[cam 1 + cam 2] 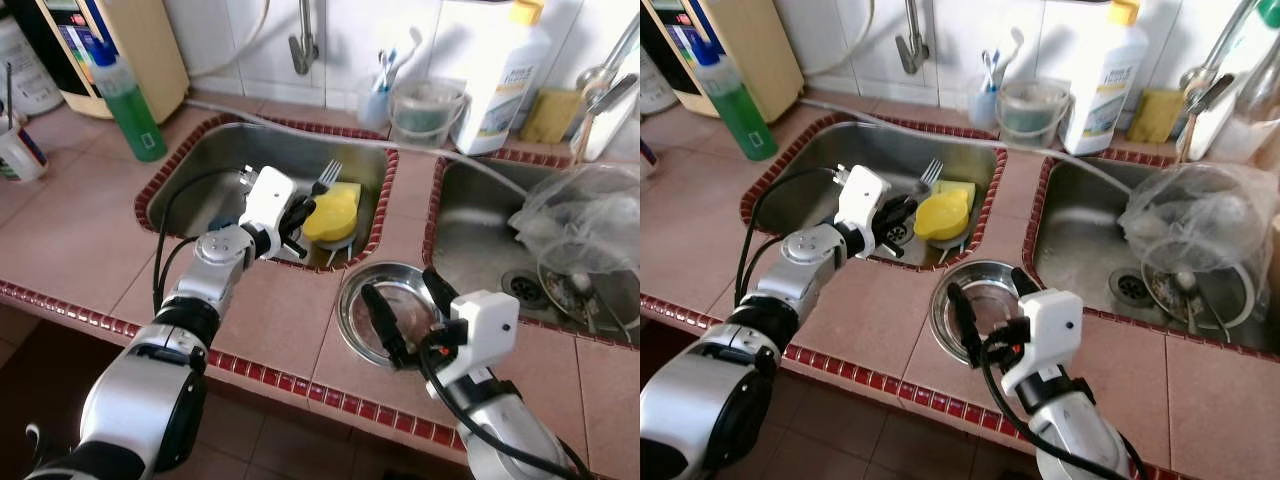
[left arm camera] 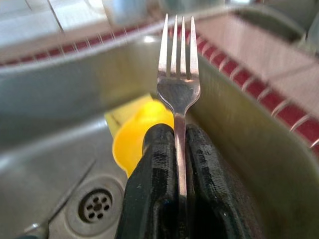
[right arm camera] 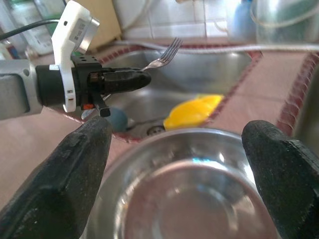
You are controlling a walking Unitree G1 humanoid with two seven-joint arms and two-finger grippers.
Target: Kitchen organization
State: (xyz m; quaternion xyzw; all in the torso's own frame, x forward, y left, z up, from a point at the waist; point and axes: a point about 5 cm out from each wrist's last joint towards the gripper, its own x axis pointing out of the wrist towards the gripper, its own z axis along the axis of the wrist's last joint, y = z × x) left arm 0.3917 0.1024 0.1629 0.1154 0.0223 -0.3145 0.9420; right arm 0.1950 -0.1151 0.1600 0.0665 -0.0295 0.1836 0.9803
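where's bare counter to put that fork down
Free: the tiles between the green bottle and the left sink, and the strip before that sink, left of the steel bowl. Crowded: the back ledge and the right sink. The left gripper holds the fork.

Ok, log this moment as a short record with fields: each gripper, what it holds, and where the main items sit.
left gripper: shut on the fork, over the left sink
right gripper: open, fingers above the steel bowl
steel bowl: on the counter between the two sinks
yellow item: in the left sink
plastic bag: in the right sink
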